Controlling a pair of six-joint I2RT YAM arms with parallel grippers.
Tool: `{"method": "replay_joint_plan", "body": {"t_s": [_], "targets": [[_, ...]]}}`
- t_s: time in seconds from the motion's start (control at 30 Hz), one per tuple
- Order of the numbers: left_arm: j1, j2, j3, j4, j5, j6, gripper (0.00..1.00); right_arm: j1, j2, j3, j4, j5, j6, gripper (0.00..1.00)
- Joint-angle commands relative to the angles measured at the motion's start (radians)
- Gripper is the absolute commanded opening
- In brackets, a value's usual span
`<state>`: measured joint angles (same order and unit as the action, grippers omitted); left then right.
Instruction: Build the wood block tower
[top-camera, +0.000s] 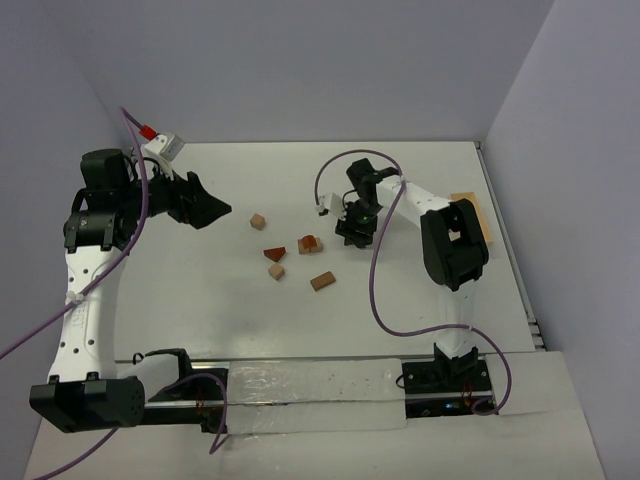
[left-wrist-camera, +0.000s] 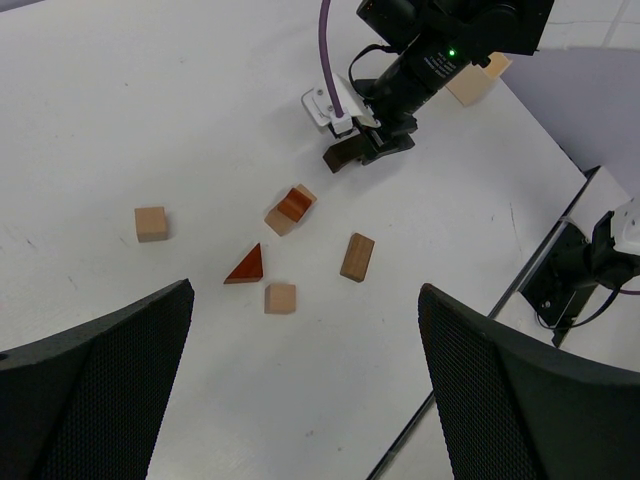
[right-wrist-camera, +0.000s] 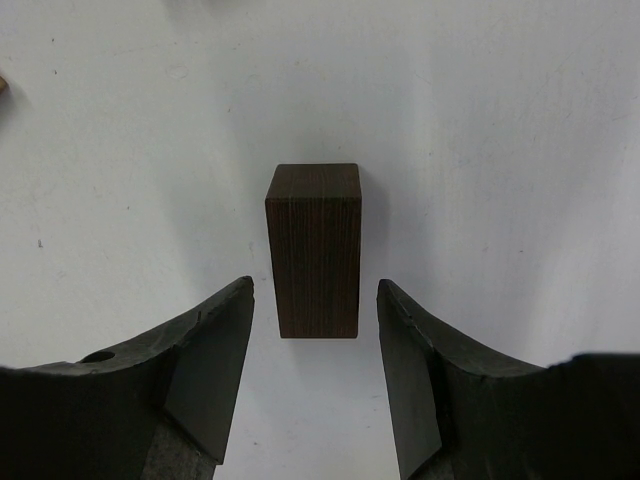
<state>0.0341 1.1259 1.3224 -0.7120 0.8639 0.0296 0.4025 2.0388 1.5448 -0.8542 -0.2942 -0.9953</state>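
A dark brown bar (right-wrist-camera: 313, 250) lies on the white table between the fingertips of my right gripper (right-wrist-camera: 315, 290), which is open with a gap on each side of the bar. In the top view the right gripper (top-camera: 352, 232) points down, right of the other blocks. Those are a tan cube (top-camera: 258, 221), a reddish triangle (top-camera: 275, 252), a second tan cube (top-camera: 276, 271), a reddish-brown piece resting on a tan one (top-camera: 309, 243) and a brown bar (top-camera: 322, 281). My left gripper (top-camera: 205, 210) hangs open and empty above the table, left of them.
A pale wooden box (top-camera: 483, 222) lies at the right edge of the table, behind the right arm. Purple cables loop from both arms. Grey walls close in the back and sides. A black rail runs along the near edge.
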Motion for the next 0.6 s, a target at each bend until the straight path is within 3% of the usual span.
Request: {"method": "replay_joint_plan", "body": {"t_s": [0.0,0.37,0.57], "targets": [[-0.003,-0.021,0.012,0.042,0.018,-0.006,0.99,-0.012,-0.041,0.011,-0.013,0.009,-0.017,0.6],[-0.003,-0.023,0.008,0.043,0.018,-0.007,0.99,-0.022,-0.04,0.019,-0.014,0.011,-0.022,0.59],[-0.003,-0.023,0.011,0.042,0.017,-0.005,0.99,-0.022,-0.035,0.028,-0.025,0.006,-0.029,0.41]]}}
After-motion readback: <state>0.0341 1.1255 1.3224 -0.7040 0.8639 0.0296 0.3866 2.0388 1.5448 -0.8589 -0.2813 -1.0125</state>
